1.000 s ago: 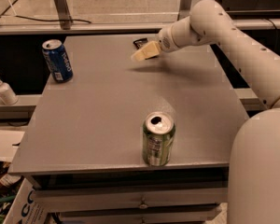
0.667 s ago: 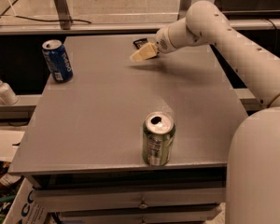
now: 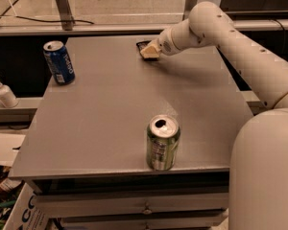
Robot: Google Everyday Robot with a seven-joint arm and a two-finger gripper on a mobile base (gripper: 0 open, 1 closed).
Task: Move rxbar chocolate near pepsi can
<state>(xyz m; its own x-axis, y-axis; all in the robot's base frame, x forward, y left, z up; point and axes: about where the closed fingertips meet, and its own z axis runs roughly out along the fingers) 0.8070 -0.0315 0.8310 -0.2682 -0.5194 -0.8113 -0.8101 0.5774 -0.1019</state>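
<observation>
1. The pincer [image 3: 150, 52] is low over the far edge of the grey tabletop [image 3: 110, 104], a bit right of its middle. It sits at the end of the white arm [image 3: 240, 47], which reaches in from the right.
2. Pincer state: cannot tell whether it is released, clenched or grasping anything.
3. The rxbar chocolate [image 3: 142, 44] is a dark flat bit at the far tabletop edge. It shows just behind and left of the pincer tip and is mostly covered by it. Contact can't be confirmed.
4. The pepsi can [image 3: 59, 63] is blue and stands upright at the far left of the tabletop. It is well apart from the rxbar chocolate.
5. A green can [image 3: 162, 143] stands upright near the front edge, right of centre, top already opened.
6. A white pump bottle [image 3: 4, 93] stands off the tabletop on a lower ledge at the left.
</observation>
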